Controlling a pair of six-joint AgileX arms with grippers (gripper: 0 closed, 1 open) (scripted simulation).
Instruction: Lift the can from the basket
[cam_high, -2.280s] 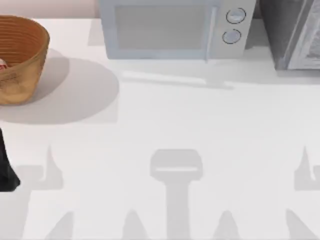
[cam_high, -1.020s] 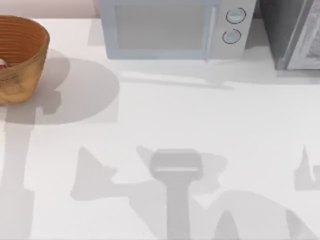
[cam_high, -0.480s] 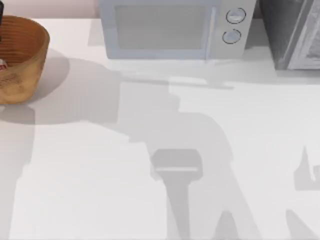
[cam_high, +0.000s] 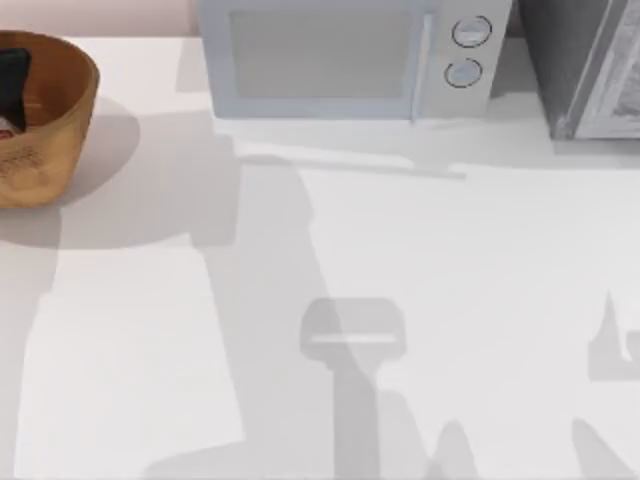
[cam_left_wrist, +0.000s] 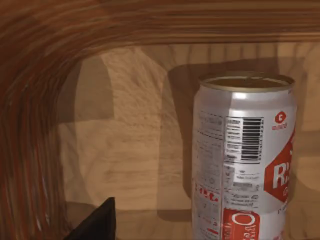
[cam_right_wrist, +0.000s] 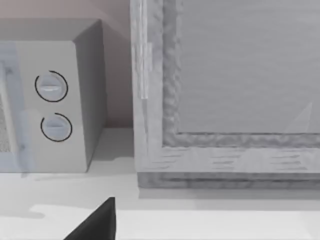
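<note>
The tan-orange wicker basket (cam_high: 45, 150) stands at the table's far left, cut by the top view's edge. Inside it, a sliver of the can (cam_high: 5, 127) shows red and white at that edge. My left gripper (cam_high: 12, 74) is a black shape inside the basket, just behind the can. In the left wrist view the can (cam_left_wrist: 244, 160) stands upright and close on the basket's wooden floor (cam_left_wrist: 130, 150), with a gold top, a silver side, a barcode and red print. The ribbed basket wall (cam_left_wrist: 30, 125) curves around it. My right gripper (cam_right_wrist: 95, 222) is parked facing the appliances.
A white microwave (cam_high: 340, 60) stands at the back middle of the table. A grey cabinet (cam_high: 590, 65) is at the back right. The microwave's two dials (cam_right_wrist: 52, 105) and the cabinet front (cam_right_wrist: 240, 75) appear in the right wrist view.
My left arm left the table's lower left edge, came over the basket from behind and dropped inside it. The arm's shadow has swept across the table. Basket and can have not moved.
</note>
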